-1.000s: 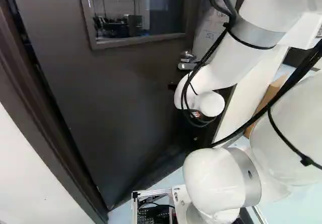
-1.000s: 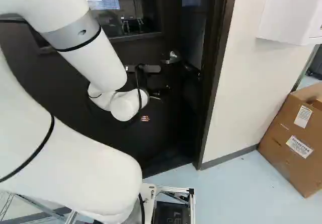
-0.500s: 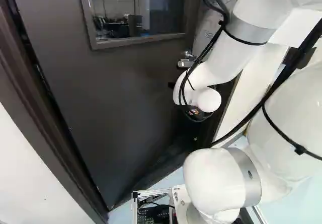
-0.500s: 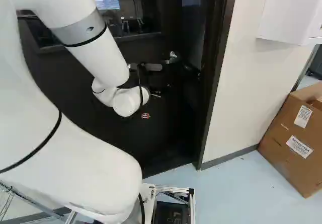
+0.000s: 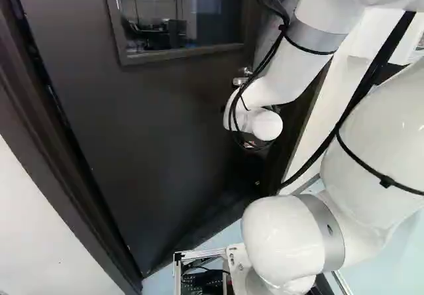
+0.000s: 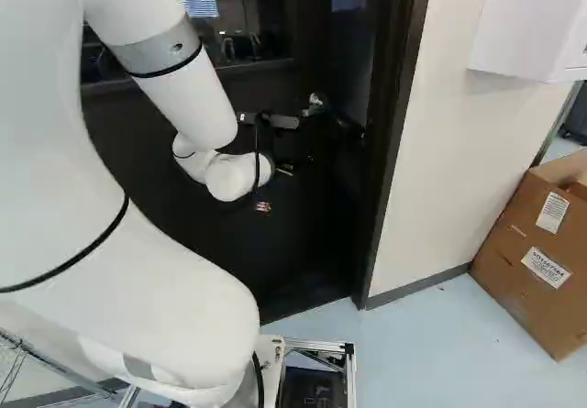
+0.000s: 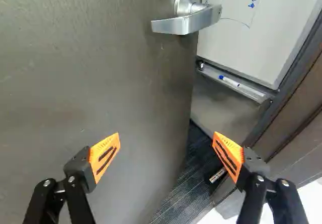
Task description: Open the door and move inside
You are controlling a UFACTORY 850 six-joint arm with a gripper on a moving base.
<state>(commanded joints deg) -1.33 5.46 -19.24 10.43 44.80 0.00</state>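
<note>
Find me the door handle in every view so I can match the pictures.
Wrist view: handle ahead of the open gripper, near the door's free edge.
Left base view: right of the middle, upper half, small, just beyond the arm.
Right base view: near the middle, upper half, beyond the arm.
Shared landmark: the door itself.
</note>
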